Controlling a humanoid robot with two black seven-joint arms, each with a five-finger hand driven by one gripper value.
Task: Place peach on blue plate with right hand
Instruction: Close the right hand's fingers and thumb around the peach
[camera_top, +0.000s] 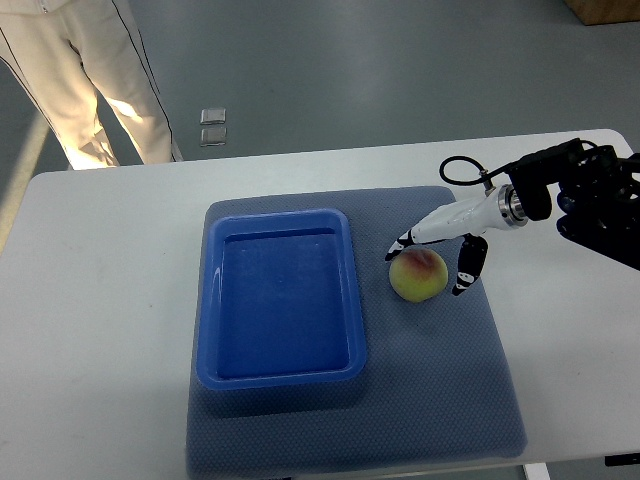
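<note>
Right hand (432, 266) with fingers spread astride the peach (418, 275); they should close evenly before lifting toward the blue plate (283, 380).

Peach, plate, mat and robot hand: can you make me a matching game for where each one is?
Things:
1. peach
2. blue plate
3. grey mat
4. right robot hand

Places:
A. flat on the white table, under the plate
B. empty, left of the peach
C. fingers spread on either side of the peach
D. on the mat, right of the plate

Pairs: 1-D, 2-B, 3-A, 4-C
</note>
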